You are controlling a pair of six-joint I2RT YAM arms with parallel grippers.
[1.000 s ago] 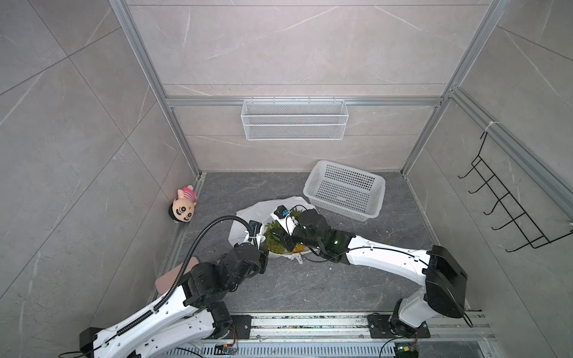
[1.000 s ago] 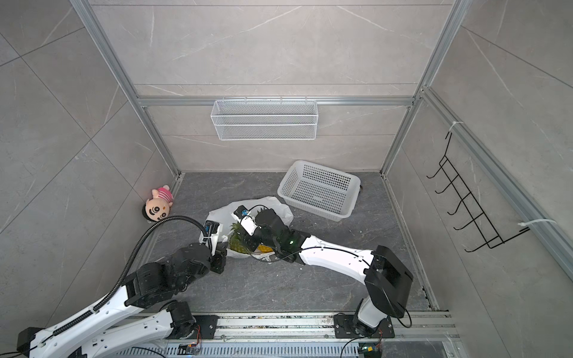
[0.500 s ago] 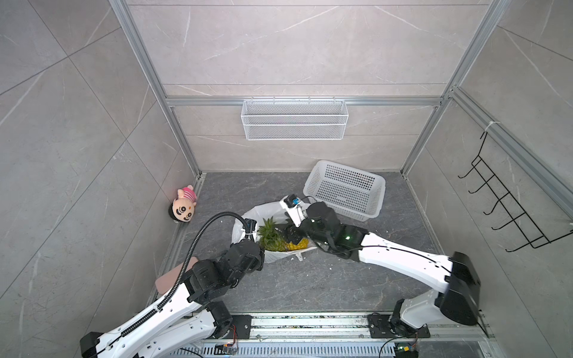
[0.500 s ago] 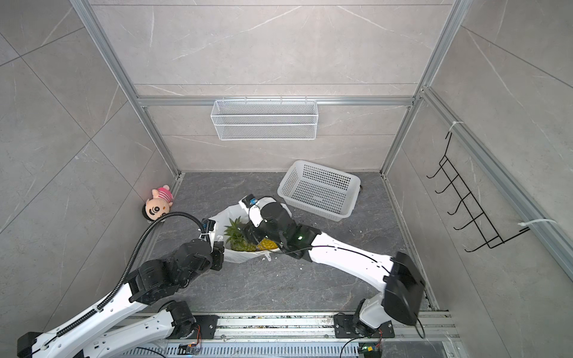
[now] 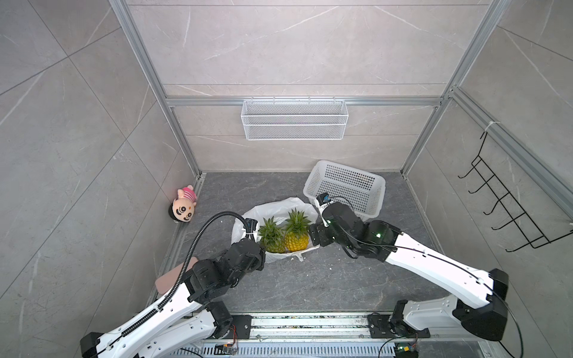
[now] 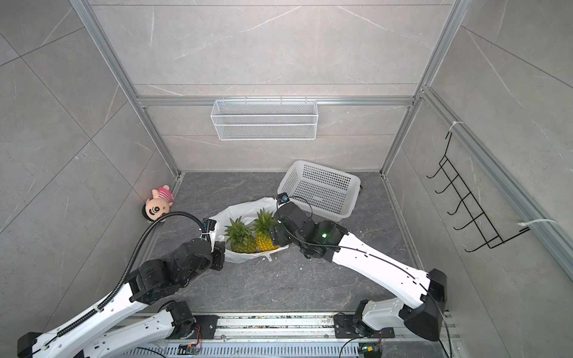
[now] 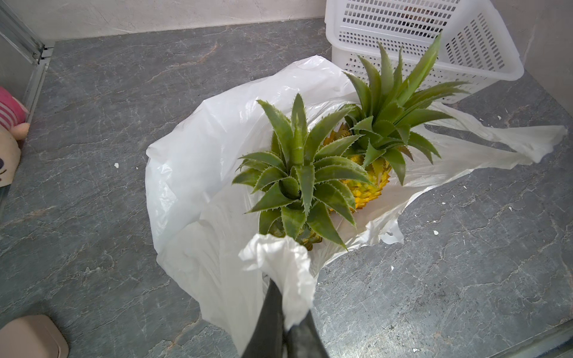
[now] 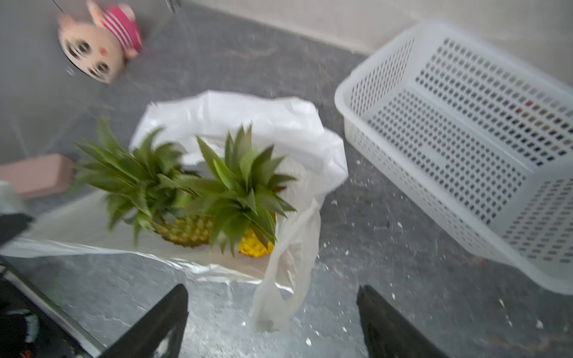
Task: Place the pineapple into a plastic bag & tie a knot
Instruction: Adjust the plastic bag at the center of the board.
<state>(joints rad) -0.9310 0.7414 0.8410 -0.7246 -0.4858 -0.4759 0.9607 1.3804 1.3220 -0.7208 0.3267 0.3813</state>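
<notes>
While left gripper pinches the plastic bag, right gripper gapes empty — pineapples inside, basket just beside.

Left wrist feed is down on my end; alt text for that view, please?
The left end effector is shut on a bunched fold of the white plastic bag, whose mouth lies open. A greener pineapple and a yellow pineapple sit inside it, crowns upward, with a perforated basket behind them.

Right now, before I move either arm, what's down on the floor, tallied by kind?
Pineapples: 2
Plastic bag: 1
White perforated basket: 1
Plush toy: 1
Pink block: 1
Total: 6
</notes>
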